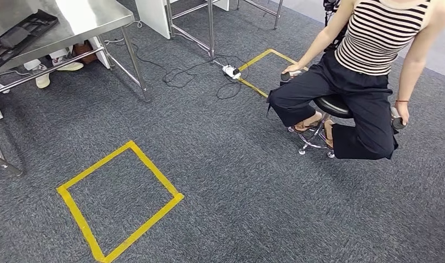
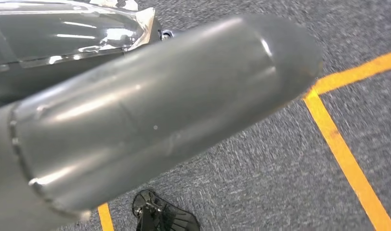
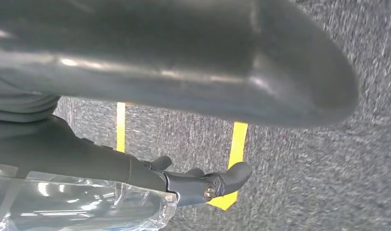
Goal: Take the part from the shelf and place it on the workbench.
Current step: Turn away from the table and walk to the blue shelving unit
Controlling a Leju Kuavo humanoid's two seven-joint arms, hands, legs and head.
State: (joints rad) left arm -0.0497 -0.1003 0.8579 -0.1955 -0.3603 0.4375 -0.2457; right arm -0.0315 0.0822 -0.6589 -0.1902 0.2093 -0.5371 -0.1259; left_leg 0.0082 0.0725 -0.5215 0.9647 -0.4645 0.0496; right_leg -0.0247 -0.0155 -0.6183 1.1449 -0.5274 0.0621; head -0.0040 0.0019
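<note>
Both hands empty; person point(image 1: 368, 71) seated nearby

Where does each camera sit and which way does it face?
Head view: high on the body, facing down at grey carpet, a square of yellow tape, a steel table and a seated person.
Left wrist view: behind the left hand, facing the floor; its thumb shows, beside clear plastic.
Right wrist view: behind the right hand, facing the floor; thumb and dark fingers show.
Shared: grey carpet and yellow tape.
</note>
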